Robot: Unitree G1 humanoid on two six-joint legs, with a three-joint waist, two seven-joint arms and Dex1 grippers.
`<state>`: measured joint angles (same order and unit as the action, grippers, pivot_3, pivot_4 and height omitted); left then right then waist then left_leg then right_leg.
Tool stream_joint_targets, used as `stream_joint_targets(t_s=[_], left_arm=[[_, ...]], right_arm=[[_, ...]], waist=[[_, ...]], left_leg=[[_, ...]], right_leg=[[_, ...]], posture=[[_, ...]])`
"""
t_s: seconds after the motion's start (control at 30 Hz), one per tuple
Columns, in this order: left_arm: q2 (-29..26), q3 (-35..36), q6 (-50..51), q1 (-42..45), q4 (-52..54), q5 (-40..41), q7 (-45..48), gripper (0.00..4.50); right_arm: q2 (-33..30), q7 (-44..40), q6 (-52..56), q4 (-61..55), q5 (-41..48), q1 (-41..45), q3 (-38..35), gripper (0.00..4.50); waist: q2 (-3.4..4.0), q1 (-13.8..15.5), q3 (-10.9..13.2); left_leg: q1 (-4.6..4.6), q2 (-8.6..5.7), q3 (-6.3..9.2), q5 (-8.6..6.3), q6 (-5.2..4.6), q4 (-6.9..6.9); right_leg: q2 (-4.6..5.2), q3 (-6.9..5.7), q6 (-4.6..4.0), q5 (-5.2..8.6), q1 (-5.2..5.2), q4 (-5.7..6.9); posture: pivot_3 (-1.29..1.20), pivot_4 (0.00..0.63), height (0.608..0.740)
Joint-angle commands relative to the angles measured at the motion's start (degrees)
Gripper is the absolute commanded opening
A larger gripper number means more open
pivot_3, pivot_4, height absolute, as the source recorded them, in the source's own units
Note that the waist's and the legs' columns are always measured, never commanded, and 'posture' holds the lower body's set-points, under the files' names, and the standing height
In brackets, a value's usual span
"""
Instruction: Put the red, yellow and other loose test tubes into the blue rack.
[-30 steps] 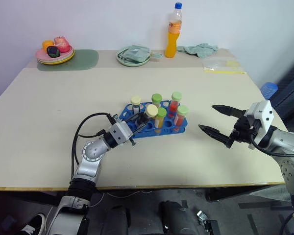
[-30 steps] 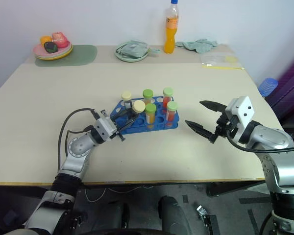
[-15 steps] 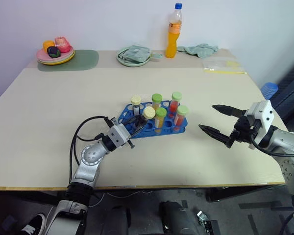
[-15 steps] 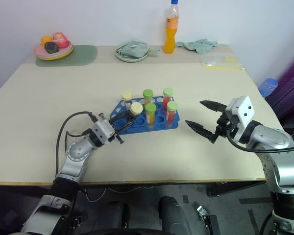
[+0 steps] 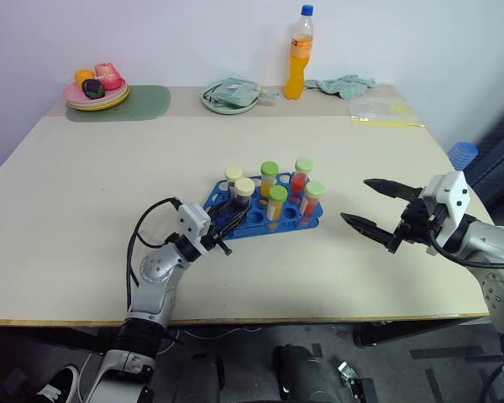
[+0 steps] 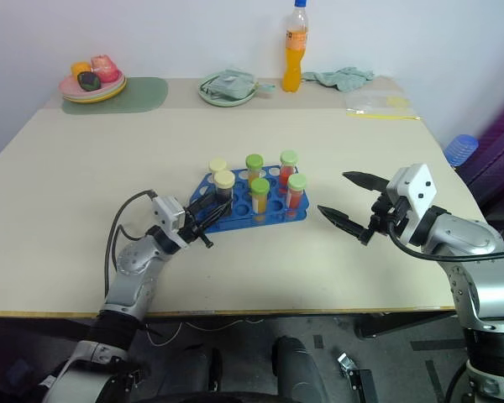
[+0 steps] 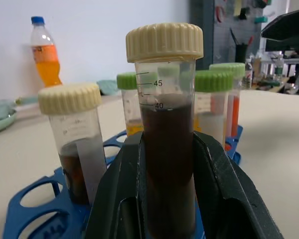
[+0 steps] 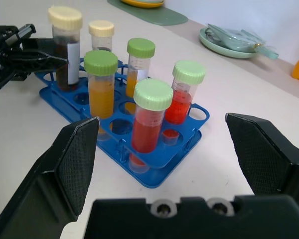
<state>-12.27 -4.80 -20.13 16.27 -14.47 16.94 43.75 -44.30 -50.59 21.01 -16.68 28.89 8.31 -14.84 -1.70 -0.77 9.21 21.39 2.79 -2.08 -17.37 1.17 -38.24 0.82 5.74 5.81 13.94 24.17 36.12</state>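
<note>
The blue rack [image 5: 311, 222] stands mid-table holding two green-capped yellow tubes [image 5: 277, 201], two green-capped red tubes [image 5: 312, 200] and a cream-capped dark tube [image 5: 233, 175]. My left gripper [image 5: 233, 210] is shut on another cream-capped tube of dark brown liquid [image 5: 244, 190]. That tube stands upright, its lower end down among the holes at the rack's near-left corner. In the left wrist view the black fingers [image 7: 117, 199] clamp the tube [image 7: 167, 144] on both sides. My right gripper [image 5: 354, 201] hovers open to the right of the rack, holding nothing.
At the back of the table stand an orange drink bottle [image 5: 297, 52], a plate with a cloth [image 5: 229, 96], a fruit plate [image 5: 95, 88] on a green mat [image 5: 143, 102], a teal cloth [image 5: 343, 84] and a plastic bag [image 5: 378, 111].
My left gripper rolled the cream-capped tube from tilted to upright and brought it down at the rack's near-left corner. The right arm kept still.
</note>
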Motion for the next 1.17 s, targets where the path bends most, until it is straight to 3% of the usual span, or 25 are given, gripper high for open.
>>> stream_joint_targets(t_s=[0.03, 0.17, 0.2, 0.37, 0.57, 0.83, 1.17], left_arm=[[0.4, 1.0, 0.6, 0.0, 2.1, 1.5, 0.4, 2.11], [-0.2, 1.5, -0.5, 0.1, 2.4, 0.7, 0.2, 4.22], [-0.5, 1.9, -0.1, -0.1, 3.3, 1.4, 0.5, 4.46], [-4.8, 4.9, 5.9, -2.7, 10.2, 7.4, 3.9, 4.46], [-18.3, 13.8, 21.8, -8.5, 20.5, 20.3, 9.5, 4.46], [-34.1, 23.8, 33.5, -7.5, 17.0, 26.8, 20.0, 4.46], [-36.6, 26.2, 29.0, -6.9, 12.2, 21.9, 25.9, 4.46]], right_arm=[[-1.1, 0.2, -0.5, -1.6, 0.2, 1.0, -1.5, 4.5], [-1.1, 0.1, -0.5, -1.4, 0.2, 1.3, -1.3, 4.5], [-1.1, 0.1, -0.6, -1.4, 0.1, 1.4, -1.2, 4.5], [-0.9, 0.3, -0.4, -1.5, 0.2, 1.5, -1.1, 4.5], [-0.2, -1.1, 1.0, -1.9, 2.6, -0.6, -1.1, 4.5], [-0.7, -6.4, 5.7, -5.3, 10.2, -1.2, -0.3, 4.5], [0.4, -6.6, 5.3, -2.4, 7.9, 1.3, 2.6, 4.5]], waist=[[0.0, 0.0, 0.0], [0.0, 0.0, 0.0], [0.0, -0.1, 0.0], [0.01, -0.3, 0.0], [0.02, -0.4, 0.0], [0.03, -0.3, 0.0], [0.04, -0.3, 0.1]], left_leg=[[0.0, 0.0, 0.0, 0.0, 0.0, 0.0], [0.0, 0.0, 0.01, 0.0, 0.0, 0.0], [0.0, 0.0, 0.01, 0.0, 0.0, 0.0], [-0.02, 0.04, 0.03, 0.0, -0.01, 0.02], [-0.02, 0.12, 0.03, -0.01, -0.01, 0.04], [0.01, 0.1, -0.01, -0.01, -0.02, 0.04], [0.02, 0.12, -0.06, -0.01, -0.01, 0.06]], right_leg=[[0.0, 0.0, 0.0, 0.0, 0.0, 0.0], [-0.01, 0.0, 0.0, 0.0, 0.0, 0.0], [-0.01, 0.0, -0.01, 0.0, 0.0, 0.0], [-0.04, 0.0, -0.01, 0.0, 0.01, 0.01], [-0.07, -0.01, -0.2, 0.12, 0.05, 0.04], [-0.03, -0.03, -0.27, 0.17, 0.08, -0.01], [-0.03, -0.03, -0.4, 0.25, 0.14, -0.01]], posture=[[0.0, 0.15, 0.74], [0.0, 0.15, 0.74], [0.0, 0.15, 0.74], [0.0, 0.15, 0.74], [0.0, 0.15, 0.74], [0.0, 0.15, 0.74], [0.0, 0.15, 0.74]])
